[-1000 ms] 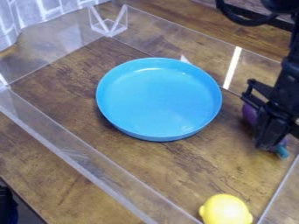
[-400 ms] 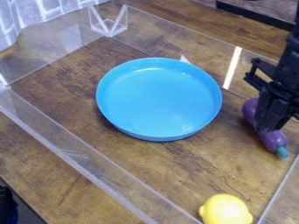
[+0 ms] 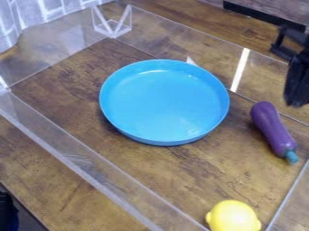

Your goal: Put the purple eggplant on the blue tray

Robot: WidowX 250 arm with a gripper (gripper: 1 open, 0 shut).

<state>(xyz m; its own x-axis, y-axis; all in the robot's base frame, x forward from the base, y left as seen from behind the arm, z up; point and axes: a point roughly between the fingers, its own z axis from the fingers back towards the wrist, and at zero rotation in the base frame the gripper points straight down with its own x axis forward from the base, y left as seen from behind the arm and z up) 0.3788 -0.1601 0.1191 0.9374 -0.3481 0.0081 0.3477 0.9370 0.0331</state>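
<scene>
Wooden tabletop (image 3: pixel 72 135), dark and grainy, is seen from a single overhead-angled camera view, enclosed by low clear plastic walls (image 3: pixel 72 153). At the centre the blue tray (image 3: pixel 164 101) is seen lying empty, a broad round shallow dish with a raised rim. To its right, just beside but apart from the tray, the purple eggplant (image 3: pixel 274 127) is seen lying flat on the wood, its teal stem tip pointed toward the lower right. A yellow lemon (image 3: pixel 233 217) is placed near the bottom edge. The black gripper (image 3: pixel 297 86) is seen at the far right edge, raised above the eggplant and not touching it; its jaws are pressed together and nothing is held. The grasping step is judged unfinished, as the eggplant is not gripped. The next move would call for the jaws to be spread, lowered around the eggplant's slim body, and closed before any carry leftward to the tray. No brands, labels or readable writing can be made out.
</scene>
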